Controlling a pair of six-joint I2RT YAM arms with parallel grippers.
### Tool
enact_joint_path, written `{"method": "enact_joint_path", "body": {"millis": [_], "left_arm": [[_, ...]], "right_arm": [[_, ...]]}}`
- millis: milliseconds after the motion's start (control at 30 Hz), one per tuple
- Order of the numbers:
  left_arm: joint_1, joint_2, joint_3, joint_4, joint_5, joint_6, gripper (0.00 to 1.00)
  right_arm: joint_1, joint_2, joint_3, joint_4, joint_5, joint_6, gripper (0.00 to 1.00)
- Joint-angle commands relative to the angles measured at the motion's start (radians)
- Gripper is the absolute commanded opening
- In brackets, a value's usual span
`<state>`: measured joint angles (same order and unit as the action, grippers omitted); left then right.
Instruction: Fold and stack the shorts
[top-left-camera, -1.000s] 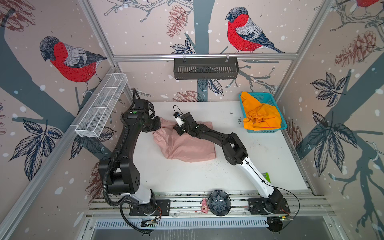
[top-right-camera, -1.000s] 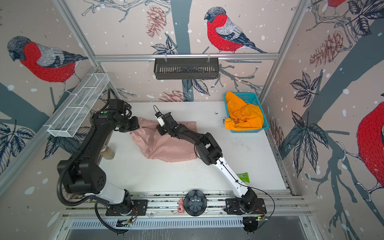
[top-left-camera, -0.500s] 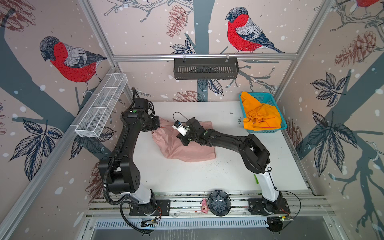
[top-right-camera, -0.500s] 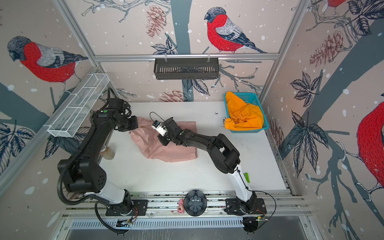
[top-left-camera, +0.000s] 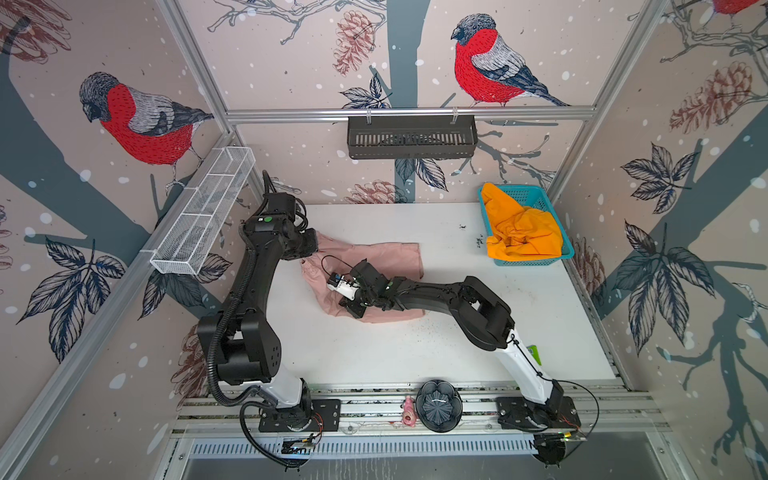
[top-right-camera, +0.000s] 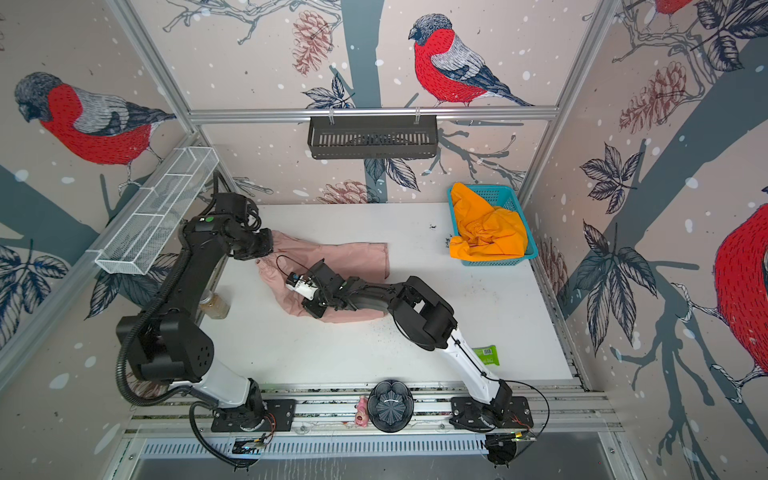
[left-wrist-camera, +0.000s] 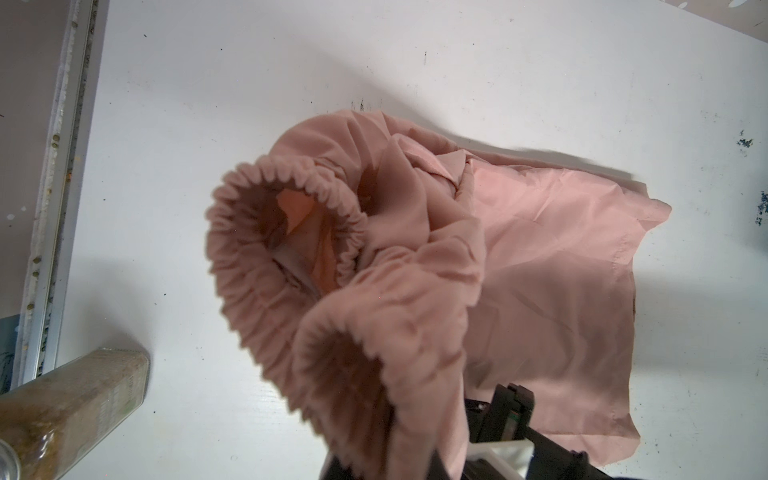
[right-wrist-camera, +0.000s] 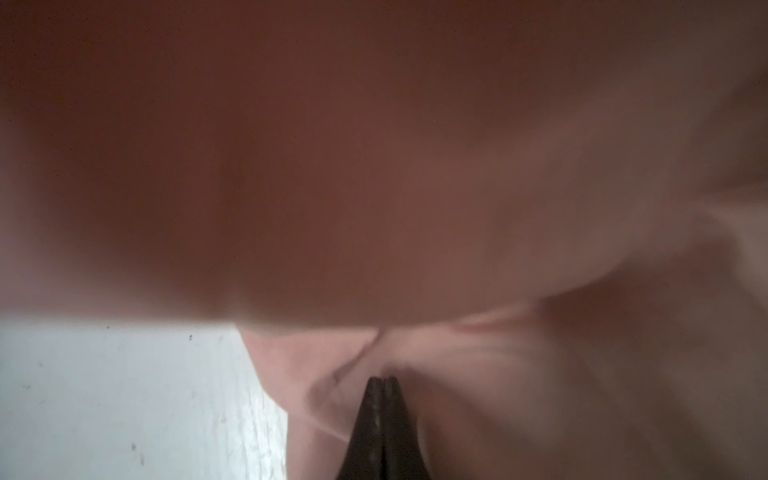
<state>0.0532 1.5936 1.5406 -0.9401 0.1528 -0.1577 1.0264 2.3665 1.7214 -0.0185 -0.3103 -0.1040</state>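
A glass jar (top-right-camera: 214, 305) with brownish contents lies on the white table (top-left-camera: 457, 332), off the left end of the pink shorts (top-left-camera: 374, 257). The left gripper (top-left-camera: 311, 248) meets those shorts at their far-left corner. Its fingertips are hidden in both top views, but it is closed on the gathered elastic waistband (left-wrist-camera: 266, 257), which the left wrist view shows bunched and lifted off the table while the legs lie flat. The right gripper (top-left-camera: 353, 307) reaches across to the near edge of the pink shorts – its jaws are pressed together with a pucker of pink fabric at their tips (right-wrist-camera: 380, 384). Well to the right of the pink shorts, the orange shorts (top-left-camera: 521, 232) sit crumpled in a teal plastic basket (top-left-camera: 534, 196), spilling over its near-left rim.
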Motion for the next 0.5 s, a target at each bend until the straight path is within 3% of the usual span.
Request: {"method": "enact_joint_path", "body": {"millis": [0,133,267,367,467], "left_arm": [[0.005,0.013,0.006,-0.019,-0.031,0.003,0.0],[0.007,0.023,0.012,-0.022,-0.035,0.003,0.0],[0.006,0.042,0.045,-0.038,-0.053,0.002,0.0],[-0.002,0.082,0.108,-0.083,-0.054,0.004,0.0],[-0.033,0.109,0.162,-0.116,-0.089,0.0,0.0]], "right_arm": [[0.013,0.034,0.037,0.014,-0.053,0.025,0.02],[0.025,0.09,0.087,0.02,-0.053,0.058,0.03],[0.023,0.075,0.099,0.034,-0.068,0.092,0.25],[-0.003,-0.086,-0.079,0.15,-0.04,0.144,0.41],[-0.055,-0.29,-0.333,0.232,-0.015,0.191,0.48]]}}
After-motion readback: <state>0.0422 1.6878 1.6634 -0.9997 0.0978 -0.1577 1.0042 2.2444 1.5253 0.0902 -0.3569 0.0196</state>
